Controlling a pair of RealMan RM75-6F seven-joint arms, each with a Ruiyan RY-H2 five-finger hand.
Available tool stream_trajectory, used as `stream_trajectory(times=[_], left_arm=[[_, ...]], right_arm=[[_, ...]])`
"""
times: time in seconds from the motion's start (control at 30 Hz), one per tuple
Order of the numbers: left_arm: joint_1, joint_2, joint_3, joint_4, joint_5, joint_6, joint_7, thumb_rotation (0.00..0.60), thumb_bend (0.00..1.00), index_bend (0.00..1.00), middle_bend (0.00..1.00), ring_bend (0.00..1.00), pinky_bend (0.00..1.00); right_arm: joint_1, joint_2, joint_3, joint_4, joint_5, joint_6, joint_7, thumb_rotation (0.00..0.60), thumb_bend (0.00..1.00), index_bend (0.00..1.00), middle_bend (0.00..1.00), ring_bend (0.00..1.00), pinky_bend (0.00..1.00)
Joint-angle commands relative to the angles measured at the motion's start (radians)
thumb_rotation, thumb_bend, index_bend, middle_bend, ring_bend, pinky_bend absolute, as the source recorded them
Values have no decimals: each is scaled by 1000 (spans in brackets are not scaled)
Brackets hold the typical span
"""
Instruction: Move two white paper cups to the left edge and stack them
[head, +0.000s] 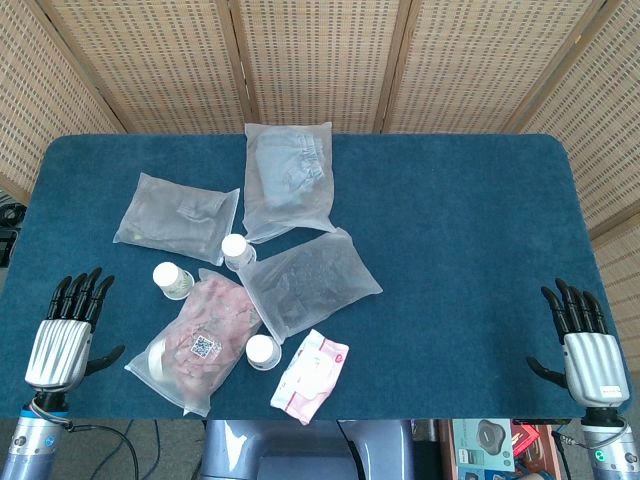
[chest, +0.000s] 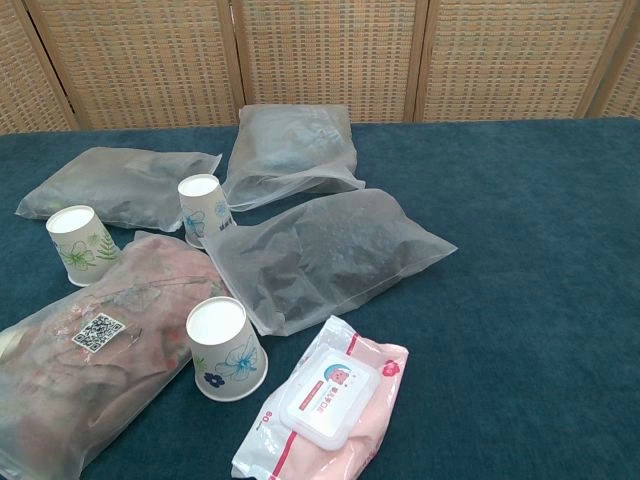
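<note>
A woven-cane folding screen backs a table covered in dark blue cloth.

The left hand rests at the near left corner, fingers extended and apart, holding nothing. The right hand rests at the near right corner in the same condition, well apart from all items.

Three paper cups are present, each inverted and standing straight. The leaf-print cup lies nearest the left hand, just beside the pink-filled bag. The rear floral cup stands between the frosted bags. The front floral cup stands by the pink bag's right edge, beside the wet-wipes pack.

Handling, by judgement: the cups are light, thin-walled and easily crushed. Take each around the mid-wall with light pressure, thumb opposed to fingers. The smooth bags beneath and beside the cups may slide or drag along. The leaf-print cup appears the easiest first pick.
</note>
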Motion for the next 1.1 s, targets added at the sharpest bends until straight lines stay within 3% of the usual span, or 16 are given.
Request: stream_trajectory(times=[0.03, 1.1], left_arm=[[2, 1, -1, 1, 1, 4, -5, 600, 159, 0, 0, 0, 0], [-18, 24, 17, -13, 24, -40, -16, 600, 161, 0, 0, 0, 0]], right_arm=[[0, 0, -1, 0, 1, -2, 0, 600, 94, 0, 0, 0, 0], [3, -7, -1, -3, 6, -13, -15, 600, 94, 0, 0, 0, 0]])
